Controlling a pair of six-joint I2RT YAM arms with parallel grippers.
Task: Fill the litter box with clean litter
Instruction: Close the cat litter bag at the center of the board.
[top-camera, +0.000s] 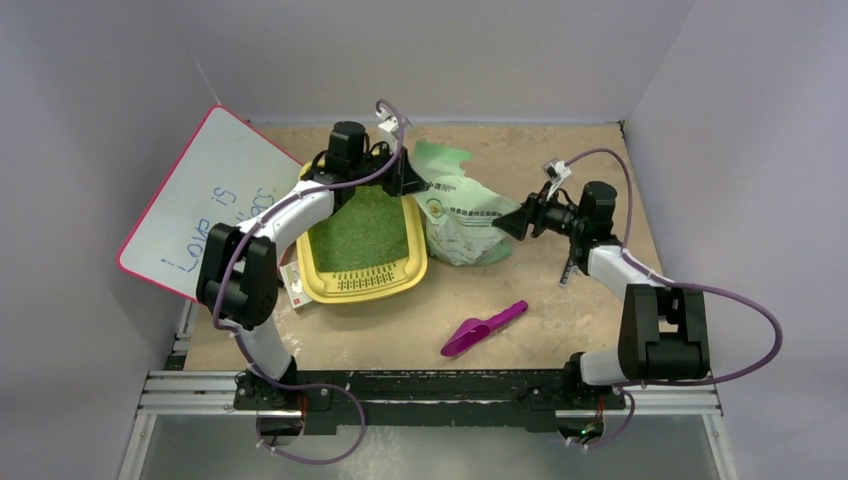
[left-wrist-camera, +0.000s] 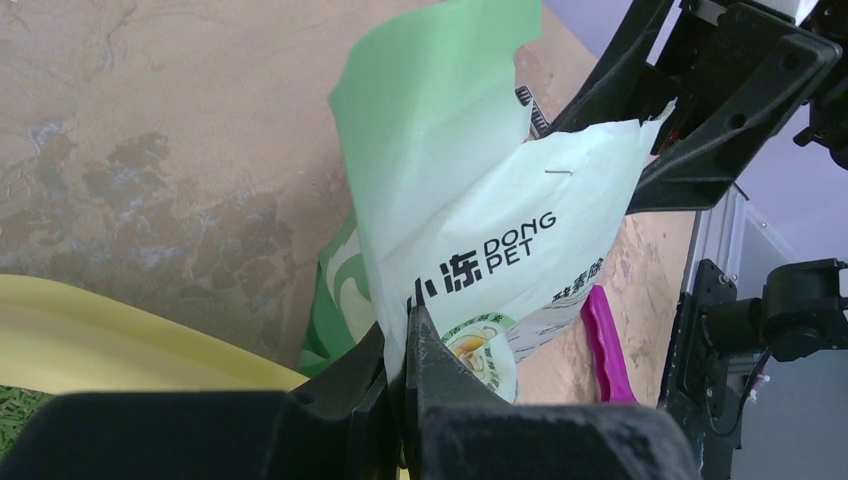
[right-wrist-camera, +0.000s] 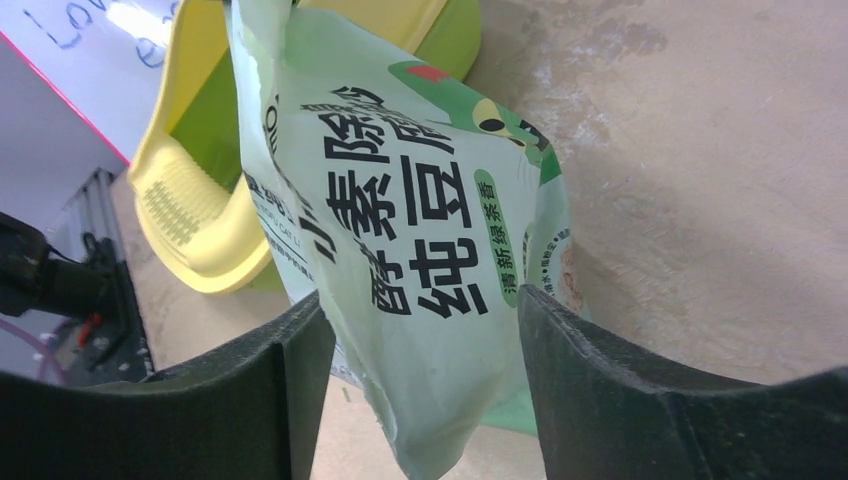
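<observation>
Yellow litter box (top-camera: 372, 286), green litter (top-camera: 365, 230), bag (top-camera: 462, 228) beside

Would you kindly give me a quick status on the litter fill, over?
Left pincer shut on bag; right pincer open, straddling bag. Litter box holds green litter. Purple scoop on table, apart from box.

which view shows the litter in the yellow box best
Top external: the clean litter covers most of the litter box floor. Left wrist catches only a sliver at its bottom-left corner; right wrist shows a shaded patch beside the bag.
</observation>
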